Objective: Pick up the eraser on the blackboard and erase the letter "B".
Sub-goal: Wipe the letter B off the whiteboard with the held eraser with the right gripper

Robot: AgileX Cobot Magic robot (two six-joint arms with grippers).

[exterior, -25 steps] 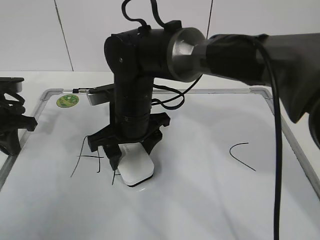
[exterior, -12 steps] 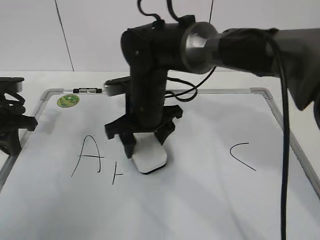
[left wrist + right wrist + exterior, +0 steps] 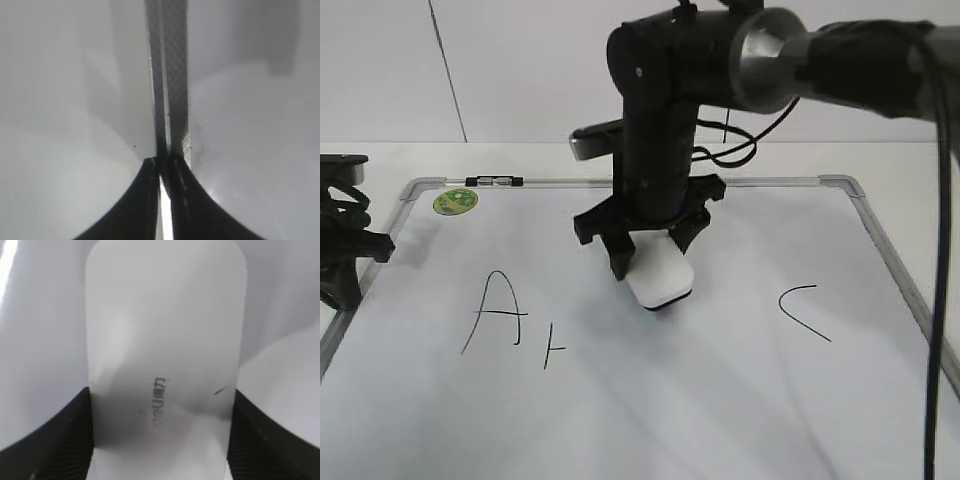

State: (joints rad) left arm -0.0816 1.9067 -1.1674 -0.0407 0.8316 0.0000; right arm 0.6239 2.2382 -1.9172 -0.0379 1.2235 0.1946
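Note:
The white eraser (image 3: 661,281) is clamped between the black jaws of my right gripper (image 3: 653,258), low over the middle of the blackboard (image 3: 720,400). I cannot tell whether it touches the board. In the right wrist view the eraser (image 3: 165,315) fills the space between the jaws (image 3: 161,397). Of the letter "B" only a short vertical stroke with a small tick (image 3: 551,349) shows, to the left of and nearer than the eraser. My left gripper (image 3: 342,270) is shut and empty at the board's left edge, and its jaws (image 3: 163,164) lie over the grey frame (image 3: 172,75).
The letter "A" (image 3: 495,310) is left of the stroke, and the letter "C" (image 3: 805,312) is on the right. A green round sticker (image 3: 455,201) and a small dark clip (image 3: 495,181) sit at the board's far left corner. A white wall stands behind.
My right gripper has carried the eraser right and farther back, away from the "A" and the stroke, uncovering both. Left arm unmoved.

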